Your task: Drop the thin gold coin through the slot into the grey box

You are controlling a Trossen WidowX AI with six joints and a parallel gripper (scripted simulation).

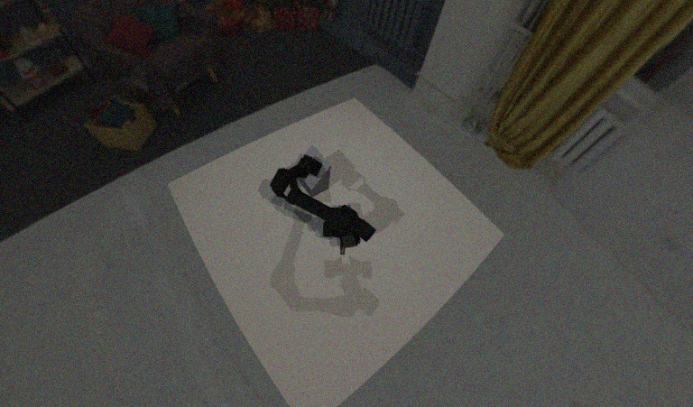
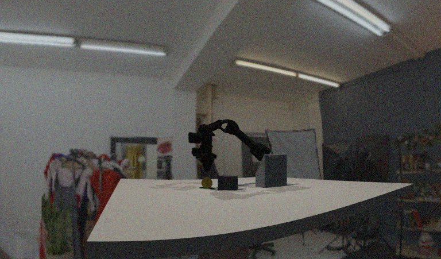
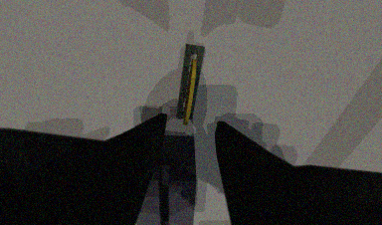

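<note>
Standing on edge in its dark-green holder (image 3: 189, 81) on the counter (image 2: 182, 211), the coin (image 3: 190, 88) is judged thin, rigid and slippery. Partly closed and empty, the fingers hang above it; flat faces near the upper rim suit pinching.

Strip-lit studio with backdrop (image 2: 294, 152)

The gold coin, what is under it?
The gold coin stands on edge in a dark-green holder on the white table. Its lowest rim, sunk in the holder, is hidden.
</note>
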